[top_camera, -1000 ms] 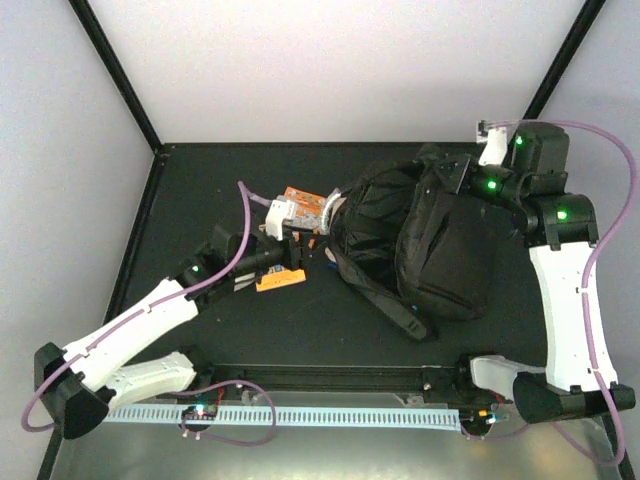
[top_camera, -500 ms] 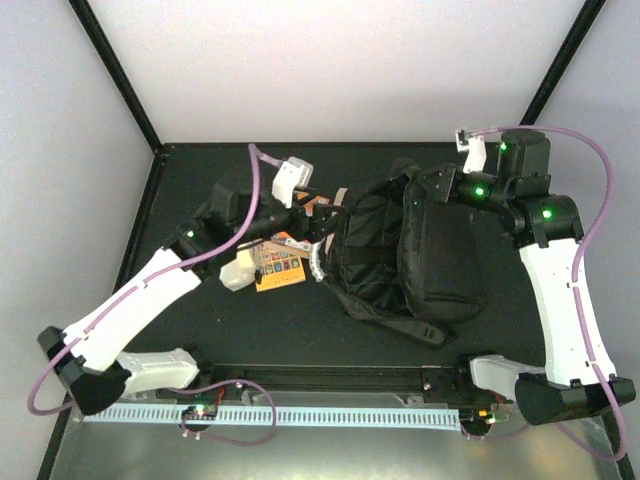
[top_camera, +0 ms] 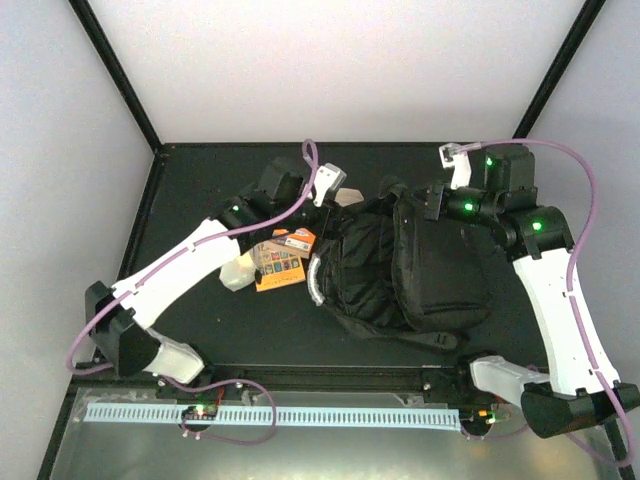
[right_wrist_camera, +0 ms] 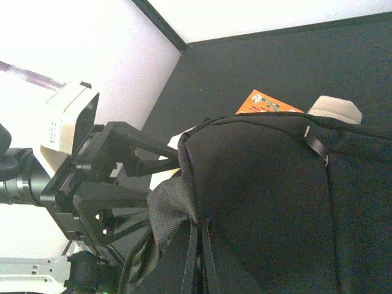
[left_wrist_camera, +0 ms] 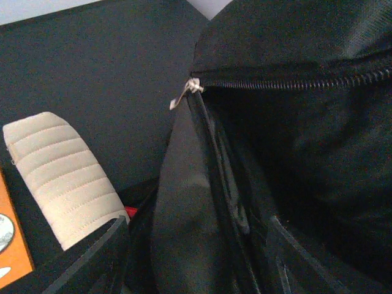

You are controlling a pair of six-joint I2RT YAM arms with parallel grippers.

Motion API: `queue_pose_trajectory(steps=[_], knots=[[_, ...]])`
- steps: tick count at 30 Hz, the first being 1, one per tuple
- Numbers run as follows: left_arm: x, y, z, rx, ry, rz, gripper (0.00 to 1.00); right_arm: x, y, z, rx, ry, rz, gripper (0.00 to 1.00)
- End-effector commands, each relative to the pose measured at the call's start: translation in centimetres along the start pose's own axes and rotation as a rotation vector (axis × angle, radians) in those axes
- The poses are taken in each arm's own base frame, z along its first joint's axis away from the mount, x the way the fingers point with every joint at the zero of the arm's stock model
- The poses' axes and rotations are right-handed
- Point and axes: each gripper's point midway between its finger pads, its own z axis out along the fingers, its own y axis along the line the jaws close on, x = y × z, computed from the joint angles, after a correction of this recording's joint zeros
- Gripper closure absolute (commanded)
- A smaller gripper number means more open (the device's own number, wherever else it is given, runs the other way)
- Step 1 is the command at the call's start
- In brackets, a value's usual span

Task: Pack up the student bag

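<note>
The student bag (top_camera: 410, 275) lies on the black table, a large black backpack with its pale curved handle (top_camera: 316, 280) at its left edge. My left gripper (top_camera: 350, 205) is at the bag's far left corner. In the left wrist view it (left_wrist_camera: 197, 223) stands open, its fingers (left_wrist_camera: 92, 263) straddling a fold of the bag (left_wrist_camera: 184, 202) beside the zipper pull (left_wrist_camera: 184, 95). My right gripper (top_camera: 425, 200) is shut, pinching the bag's fabric (right_wrist_camera: 174, 208) at the far edge. In the right wrist view its closed tips (right_wrist_camera: 205, 245) hold that cloth up.
An orange card pack (top_camera: 280, 262) and a small whitish pouch (top_camera: 236, 272) lie on the table left of the bag, under my left forearm. The black frame posts and pale walls close in the back corners. A pale ribbed pad (left_wrist_camera: 61, 177) sits left of my left fingers.
My left arm has swung up and right from the small items to the bag's far left corner, leaving pouch and orange pack behind. My right arm has pulled the bag's top leftward.
</note>
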Motion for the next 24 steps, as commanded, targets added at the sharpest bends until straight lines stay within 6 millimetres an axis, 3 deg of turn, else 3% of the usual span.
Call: queue_pose_trajectory(steps=[1, 5, 11, 13, 17, 24], knots=[[-1.0, -0.1, 0.3, 0.011, 0.013, -0.011, 0.41, -0.5, 1.1, -1.0, -0.02, -0.049, -0.051, 0.98], [0.5, 1.1, 1.5, 0.013, 0.079, -0.063, 0.44, -0.2, 1.2, -0.9, -0.028, -0.041, -0.054, 0.98], [1.7, -1.1, 2.4, 0.201, 0.147, -0.071, 0.38, 0.2, 0.9, -0.5, -0.036, -0.023, -0.048, 0.98], [2.1, -0.9, 2.6, 0.196, 0.16, -0.071, 0.5, 0.2, 0.9, -0.5, -0.038, -0.024, -0.048, 0.98], [3.1, 1.3, 2.7, 0.1, 0.196, -0.104, 0.96, -0.1, 0.5, -0.7, -0.003, -0.041, -0.051, 0.98], [5.3, 4.8, 1.5, -0.05, 0.207, -0.164, 0.99, -0.5, -1.5, -2.4, 0.167, -0.095, -0.061, 0.98]])
